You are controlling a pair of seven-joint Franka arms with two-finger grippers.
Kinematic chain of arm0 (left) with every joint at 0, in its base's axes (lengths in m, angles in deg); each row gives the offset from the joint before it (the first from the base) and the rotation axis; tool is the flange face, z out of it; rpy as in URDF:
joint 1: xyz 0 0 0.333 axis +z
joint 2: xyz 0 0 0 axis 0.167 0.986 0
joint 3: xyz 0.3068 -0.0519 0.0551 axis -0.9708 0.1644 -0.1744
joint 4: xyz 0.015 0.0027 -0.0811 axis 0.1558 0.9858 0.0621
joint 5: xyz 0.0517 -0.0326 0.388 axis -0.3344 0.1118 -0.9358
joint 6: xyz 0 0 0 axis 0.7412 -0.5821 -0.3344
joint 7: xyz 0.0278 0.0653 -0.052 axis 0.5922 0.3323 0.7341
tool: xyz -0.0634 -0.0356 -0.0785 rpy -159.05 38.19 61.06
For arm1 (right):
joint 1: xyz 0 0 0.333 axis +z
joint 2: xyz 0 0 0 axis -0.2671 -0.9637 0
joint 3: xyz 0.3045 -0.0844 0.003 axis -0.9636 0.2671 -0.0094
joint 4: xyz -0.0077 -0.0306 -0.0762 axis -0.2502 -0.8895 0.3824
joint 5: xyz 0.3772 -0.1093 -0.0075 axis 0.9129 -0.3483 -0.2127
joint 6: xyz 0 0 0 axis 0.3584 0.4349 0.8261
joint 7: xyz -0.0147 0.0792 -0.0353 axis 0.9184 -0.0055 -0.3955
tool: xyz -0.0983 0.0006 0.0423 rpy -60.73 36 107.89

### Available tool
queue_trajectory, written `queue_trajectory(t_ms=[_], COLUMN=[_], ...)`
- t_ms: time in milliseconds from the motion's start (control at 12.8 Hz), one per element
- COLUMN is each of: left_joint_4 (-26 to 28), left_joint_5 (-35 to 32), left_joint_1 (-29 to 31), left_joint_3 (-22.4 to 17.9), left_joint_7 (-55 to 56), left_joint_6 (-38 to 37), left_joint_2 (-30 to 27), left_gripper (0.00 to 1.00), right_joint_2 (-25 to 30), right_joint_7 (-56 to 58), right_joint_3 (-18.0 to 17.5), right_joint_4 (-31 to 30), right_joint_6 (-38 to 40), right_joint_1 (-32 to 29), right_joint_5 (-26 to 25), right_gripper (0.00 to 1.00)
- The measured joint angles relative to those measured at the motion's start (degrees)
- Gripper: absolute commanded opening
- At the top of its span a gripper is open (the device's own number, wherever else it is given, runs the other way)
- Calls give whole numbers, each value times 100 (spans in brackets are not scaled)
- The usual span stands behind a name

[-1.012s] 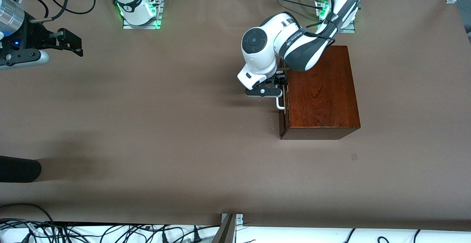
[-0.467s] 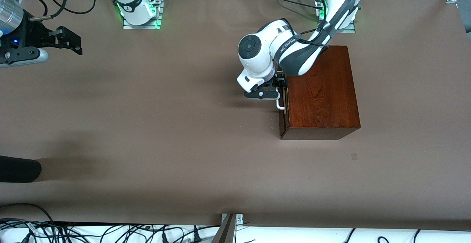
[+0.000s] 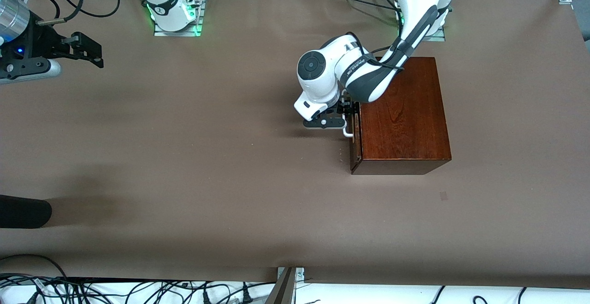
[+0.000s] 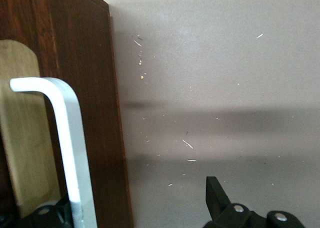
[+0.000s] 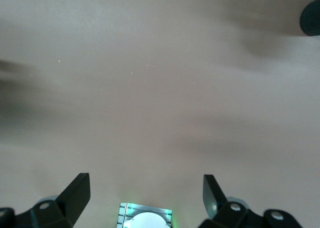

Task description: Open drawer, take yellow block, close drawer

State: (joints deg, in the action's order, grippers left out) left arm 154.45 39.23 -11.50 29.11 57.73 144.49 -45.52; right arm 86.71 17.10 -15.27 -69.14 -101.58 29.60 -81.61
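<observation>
The dark reddish-brown wooden box (image 3: pixel 403 115) stands toward the left arm's end of the table. Its drawer (image 3: pixel 354 149) faces the right arm's end and looks shut, with a white loop handle (image 3: pixel 348 130) (image 4: pixel 65 138) on its dark front (image 4: pixel 75 63). My left gripper (image 3: pixel 345 119) (image 4: pixel 135 208) is low in front of the drawer, open, and the handle passes between its fingers close to one of them. The other fingertip (image 4: pixel 215 188) stands clear over the table. The yellow block is hidden. My right gripper (image 3: pixel 85 50) (image 5: pixel 145 188) waits open over the right arm's end of the table, holding nothing.
Brown cloth (image 3: pixel 207 156) covers the table. A black rounded object (image 3: pixel 23 212) (image 5: pixel 312 16) juts in at the right arm's end, nearer the front camera. The green-lit base plates (image 3: pixel 177 20) (image 5: pixel 145 215) stand along the robots' edge. Cables (image 3: pixel 138 292) hang past the camera-side edge.
The left arm has dropped its wrist lower and settled the gripper around the drawer handle. The right arm has barely shifted.
</observation>
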Motion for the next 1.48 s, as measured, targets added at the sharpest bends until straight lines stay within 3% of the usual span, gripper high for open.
queue_trajectory(t_ms=[311,778,1479], left_joint_4=[-238,-1140,-1580], left_joint_5=[-8,-19,-18], left_joint_1=[-210,-676,-789], left_joint_3=[5,-59,-7], left_joint_7=[399,891,987], left_joint_6=[416,298,209], left_joint_2=[135,693,783], left_gripper=[100,100,100], right_joint_2=[-7,-110,-113], right_joint_7=[3,23,23], right_joint_3=[-15,-55,-86], right_joint_4=[-4,-26,-18], right_joint_6=[1,20,-66], right_joint_1=[7,69,249], right_joint_5=[-1,12,386], right_gripper=[100,100,100])
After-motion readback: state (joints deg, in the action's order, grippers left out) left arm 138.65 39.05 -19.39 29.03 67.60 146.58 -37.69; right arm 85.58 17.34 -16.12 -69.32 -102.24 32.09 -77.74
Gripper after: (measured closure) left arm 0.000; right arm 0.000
